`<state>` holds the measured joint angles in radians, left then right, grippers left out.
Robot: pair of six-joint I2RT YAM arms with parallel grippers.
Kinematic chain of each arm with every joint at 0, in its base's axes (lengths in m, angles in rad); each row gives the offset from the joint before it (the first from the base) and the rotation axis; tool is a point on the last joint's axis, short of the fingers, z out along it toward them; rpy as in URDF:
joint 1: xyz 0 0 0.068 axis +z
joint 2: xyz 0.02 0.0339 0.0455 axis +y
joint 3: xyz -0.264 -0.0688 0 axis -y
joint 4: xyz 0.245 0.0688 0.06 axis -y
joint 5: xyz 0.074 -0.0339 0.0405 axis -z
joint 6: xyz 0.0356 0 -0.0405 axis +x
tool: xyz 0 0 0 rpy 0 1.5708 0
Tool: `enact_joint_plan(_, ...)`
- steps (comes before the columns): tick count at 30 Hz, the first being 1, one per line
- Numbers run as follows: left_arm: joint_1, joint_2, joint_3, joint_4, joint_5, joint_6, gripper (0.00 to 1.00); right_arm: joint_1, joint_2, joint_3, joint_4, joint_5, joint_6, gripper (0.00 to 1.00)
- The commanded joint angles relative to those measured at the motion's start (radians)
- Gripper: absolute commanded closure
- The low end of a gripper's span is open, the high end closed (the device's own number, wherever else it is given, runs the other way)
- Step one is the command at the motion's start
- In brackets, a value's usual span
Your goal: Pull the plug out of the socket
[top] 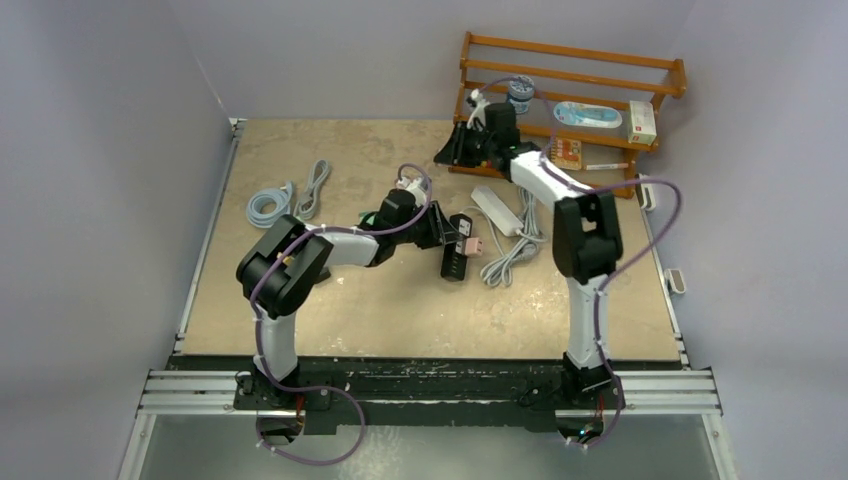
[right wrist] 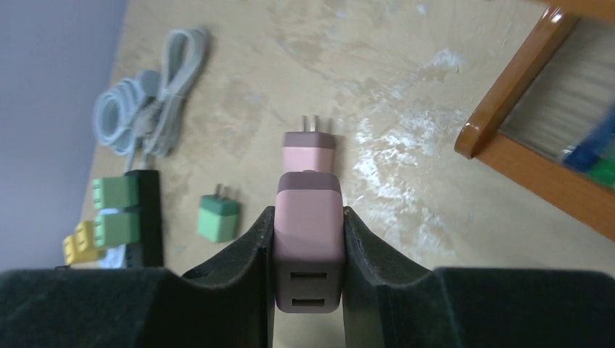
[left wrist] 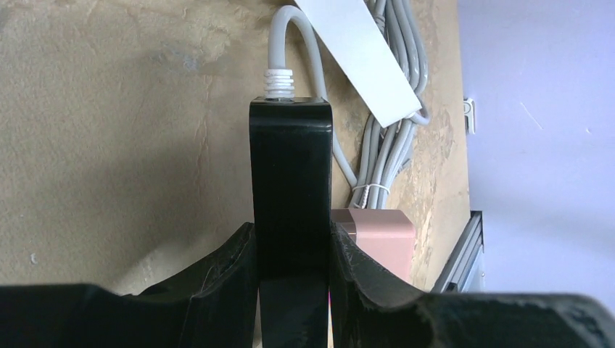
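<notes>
Near the middle of the desk the left hand is clenched on a black power strip, a smooth, glossy plastic bar stood on edge between two matte black fingers. A ribbed white strain relief and a round pale cord leave its far end. The pink plug, a satin block with rounded corners, touches the strip's face on the side toward the desk's right edge. Beyond lie one flat white power strip and one tied bundle of grey cable. At the far edge, near its middle, the right hand grips one pink USB charger by its sides, its two rectangular ports facing the camera. A pink block with two metal prongs shows past its end; I cannot tell whether it is separate. On the mottled tan desk lie one green cube charger, a second black strip carrying two green plugs and one yellow plug, and two coiled grey cables. A varnished wooden rack stands beside the right hand.
</notes>
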<state>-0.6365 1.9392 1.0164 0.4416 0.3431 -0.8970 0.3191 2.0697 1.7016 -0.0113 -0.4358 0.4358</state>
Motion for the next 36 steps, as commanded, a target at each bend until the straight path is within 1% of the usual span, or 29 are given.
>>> enact_joint_plan(1, -0.011, -0.079, -0.043, 0.109, 0.039, -0.016, 1.0, 0.049, 0.139, 0.177, 0.04, 0.022, 0.052, 1.0)
enact_joint_plan(4, -0.011, -0.113, -0.107, 0.132, 0.029, -0.017, 1.0, 0.052, 0.201, 0.229, 0.058, 0.047, 0.088, 1.0)
enact_joint_plan(6, -0.011, -0.129, -0.138, 0.156, 0.037, -0.025, 1.0, 0.052, 0.244, 0.26, 0.062, 0.08, 0.089, 1.0)
enact_joint_plan(8, -0.011, -0.138, -0.161, 0.172, 0.047, -0.029, 1.0, 0.052, 0.293, 0.3, 0.054, 0.082, 0.097, 1.0)
enact_joint_plan(12, -0.01, -0.142, -0.19, 0.177, 0.058, -0.027, 1.0, 0.069, 0.382, 0.395, 0.005, 0.082, 0.112, 1.0)
enact_joint_plan(16, -0.01, -0.15, -0.194, 0.163, 0.066, -0.013, 1.0, 0.097, 0.403, 0.404, -0.03, 0.128, 0.12, 0.97)
enact_joint_plan(19, -0.01, -0.155, -0.193, 0.151, 0.061, -0.001, 1.0, 0.115, 0.389, 0.381, -0.049, 0.188, 0.114, 0.9)
enact_joint_plan(22, -0.011, -0.159, -0.196, 0.154, 0.053, 0.0, 1.0, 0.122, 0.378, 0.35, -0.053, 0.21, 0.108, 0.83)
enact_joint_plan(23, -0.01, -0.161, -0.199, 0.158, 0.051, -0.004, 1.0, 0.124, 0.373, 0.336, -0.052, 0.209, 0.105, 0.8)
enact_joint_plan(26, -0.011, -0.168, -0.231, 0.201, 0.043, -0.026, 1.0, 0.132, 0.342, 0.279, -0.032, 0.203, 0.085, 0.61)
enact_joint_plan(30, -0.01, -0.166, -0.256, 0.238, 0.031, -0.052, 1.0, 0.139, 0.295, 0.208, 0.009, 0.224, 0.083, 0.45)
enact_joint_plan(32, -0.011, -0.16, -0.255, 0.246, 0.03, -0.056, 1.0, 0.14, 0.286, 0.227, -0.01, 0.226, 0.08, 0.42)
enact_joint_plan(34, -0.011, -0.155, -0.248, 0.243, 0.032, -0.057, 1.0, 0.138, 0.273, 0.275, -0.043, 0.194, 0.056, 0.41)
enact_joint_plan(36, -0.011, -0.153, -0.24, 0.233, 0.031, -0.053, 1.0, 0.135, 0.239, 0.31, -0.077, 0.208, 0.026, 0.38)
